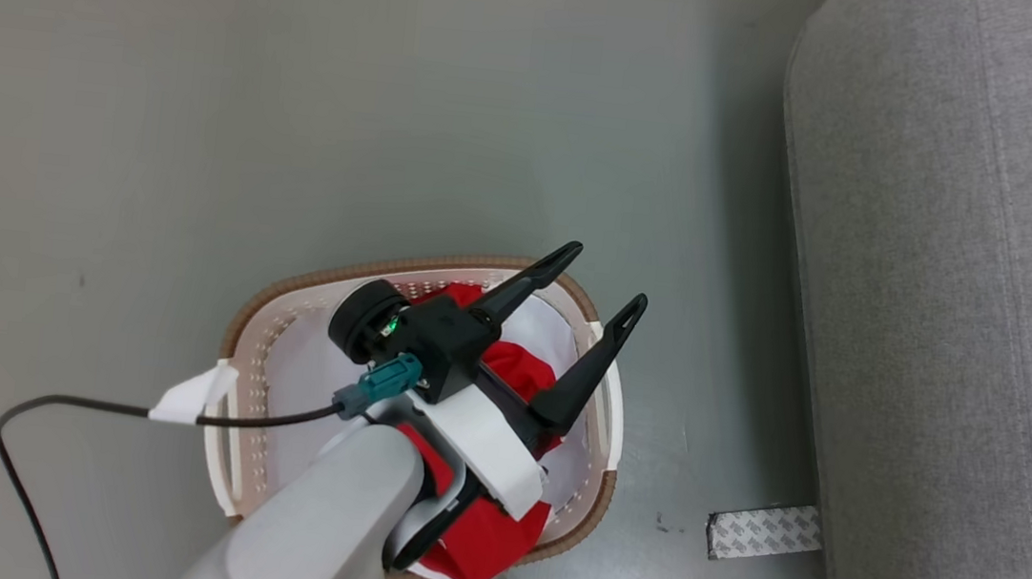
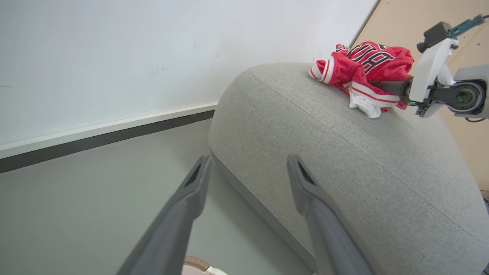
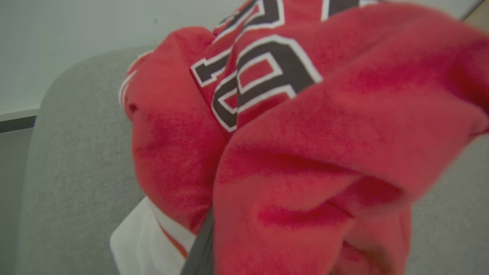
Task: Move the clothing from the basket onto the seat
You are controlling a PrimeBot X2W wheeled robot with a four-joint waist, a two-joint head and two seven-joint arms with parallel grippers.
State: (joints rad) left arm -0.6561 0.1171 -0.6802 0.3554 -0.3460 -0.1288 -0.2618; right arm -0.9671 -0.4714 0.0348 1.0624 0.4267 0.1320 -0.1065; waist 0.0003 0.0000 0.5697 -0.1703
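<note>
Grey-green floor meets a white wall above a dark skirting. The left tool hangs wide open and empty over the basket, which holds red clothing. A lettered garment lies on the grey seat; the right tool is buried in it, and I cannot tell its grip.

I count one basket, lower middle of the head view, and one seat on its right. Two garments: one red garment lower middle of the head view, one lettered garment upper right of my left wrist view. Two fingers, centre.
</note>
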